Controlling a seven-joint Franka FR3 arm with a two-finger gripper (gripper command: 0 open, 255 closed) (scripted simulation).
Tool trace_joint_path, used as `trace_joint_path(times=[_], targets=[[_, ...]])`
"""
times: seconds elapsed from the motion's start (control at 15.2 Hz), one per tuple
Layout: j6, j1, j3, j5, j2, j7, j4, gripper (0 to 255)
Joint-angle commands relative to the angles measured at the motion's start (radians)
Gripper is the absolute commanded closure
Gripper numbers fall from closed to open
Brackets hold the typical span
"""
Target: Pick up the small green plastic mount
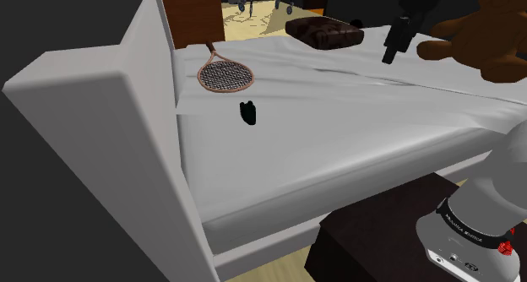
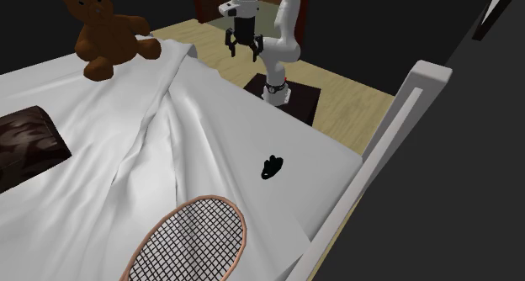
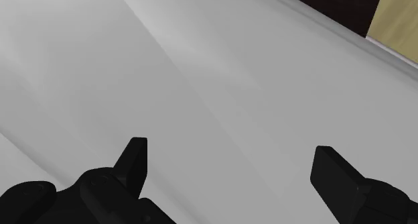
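A white-sheeted bed (image 1: 338,145) (image 2: 101,204) took up most of the scene, with a tall white end board (image 1: 101,111) (image 2: 404,111) along one side. A brown teddy bear (image 1: 486,31) (image 2: 101,31) sat at the far corner from that board, and a dark brown cushion (image 1: 325,31) (image 2: 25,145) lay on the sheet. A racket (image 1: 224,73) (image 2: 193,241) lay flat close to the board. The white arm (image 2: 282,27) rose from its dark stand (image 1: 380,230) (image 2: 303,98) beside the bed. The small mount (image 1: 247,111) (image 2: 271,167) was rendered almost black. It lay on bare sheet near the board, between the racket and the bed's stand-side edge, touching neither. Its long axis ran roughly parallel to the board, one end towards the racket and the other towards the stand side; which end was its front could not be told. The gripper (image 1: 391,56) (image 2: 241,45) (image 3: 231,150) hung above the sheet near the bear and well apart from the mount. Its fingers (image 3: 137,155) stood wide apart, with nothing between them and touching nothing.
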Motion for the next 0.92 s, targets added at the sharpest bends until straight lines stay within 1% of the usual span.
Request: trace_joint_path(times=[0.0, 0.4, 0.86], targets=[[0.000, 0.000, 0.000, 0.000, 0.000, 0.000, 0.000, 0], [0.125, 0.035, 0.058, 0.045, 0.189, 0.062, 0.050, 0], [0.239, 0.067, 0.120, 0.073, 0.430, 0.128, 0.163, 0]])
